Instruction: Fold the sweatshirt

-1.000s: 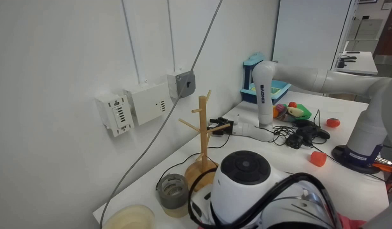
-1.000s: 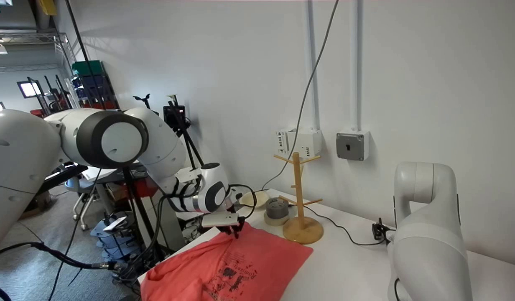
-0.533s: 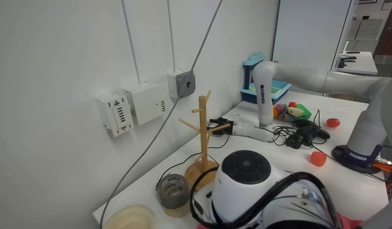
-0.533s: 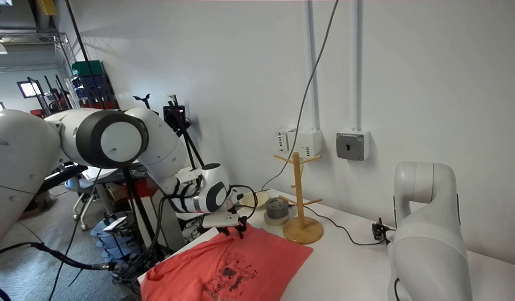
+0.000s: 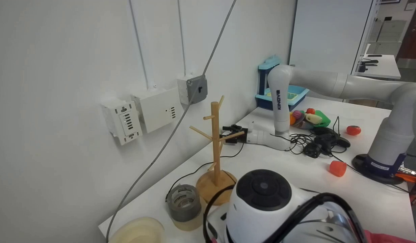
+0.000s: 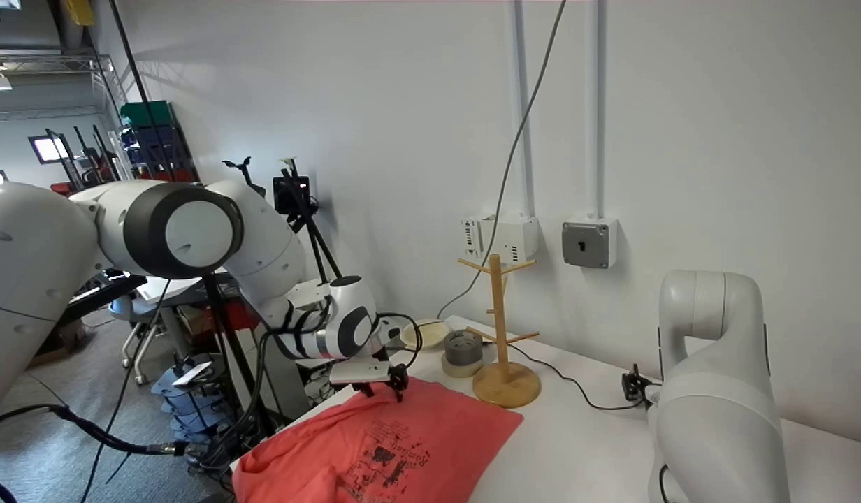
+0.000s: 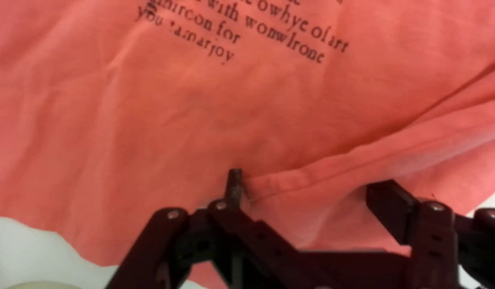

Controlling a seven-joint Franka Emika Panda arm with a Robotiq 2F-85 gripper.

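White wall (image 6: 402, 126) backs the pale surface (image 6: 563, 447), where the sweatshirt (image 6: 402, 447) lies spread near the wooden stand (image 6: 500, 314). The pincer (image 7: 305, 184) has its tips apart over a turned-back edge. Seizing that edge seems the step in hand; next, close and draw it over.

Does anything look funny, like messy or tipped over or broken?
The sweatshirt looks a bit messy: it's wrinkled, and in the wrist view a crooked fold runs into the gap of the open gripper, so it isn't flat. In an exterior view, a red cup-like thing seems tipped onto its side. I see nothing spilled or broken.
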